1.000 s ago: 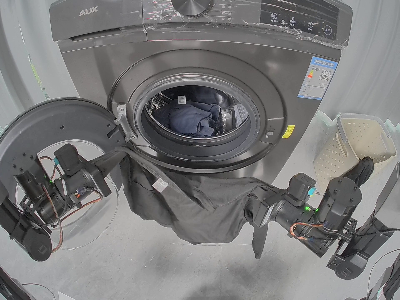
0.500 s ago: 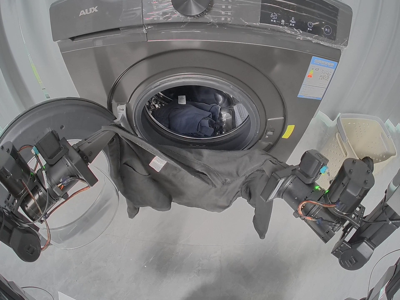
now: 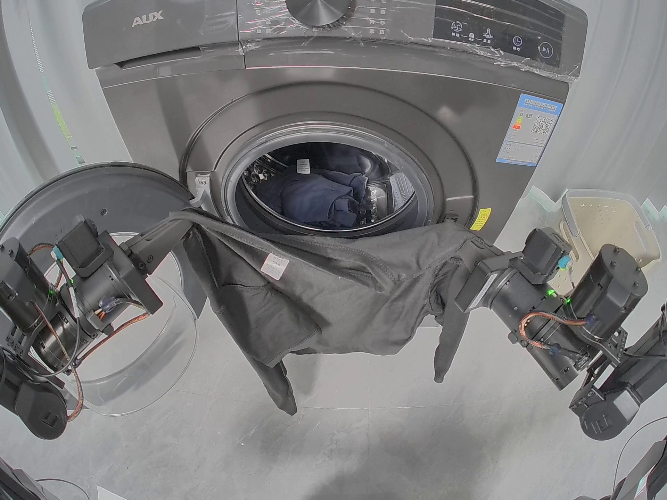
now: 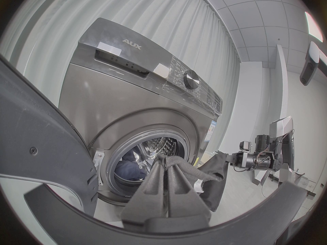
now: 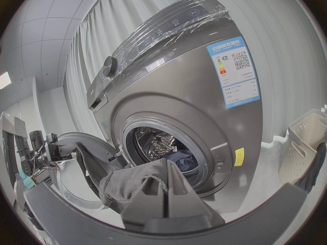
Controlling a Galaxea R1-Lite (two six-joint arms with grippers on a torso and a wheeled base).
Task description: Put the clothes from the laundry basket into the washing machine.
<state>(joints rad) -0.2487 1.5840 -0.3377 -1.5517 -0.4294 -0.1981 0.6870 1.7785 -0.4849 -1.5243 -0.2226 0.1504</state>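
hanging between your left gripper [image 4: 166, 162] and right gripper [image 5: 166, 169], the dark garment [image 3: 333, 293] sags before the washing machine [image 3: 333, 92] door rim; wrist views show you both claws clamped tight on cloth, head view its droop.

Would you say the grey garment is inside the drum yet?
Outside: the grey garment hangs spread before the washing machine, below its opening.

Washing machine [image 3: 333, 85] far centre, door [image 3: 90, 196] open leftward, clothes [image 3: 319, 199] inside. Before its opening a garment [image 3: 333, 293] spans left gripper [image 3: 177, 229] to right gripper [image 3: 476, 258] — laundry basket [image 3: 611, 230] right of the machine.
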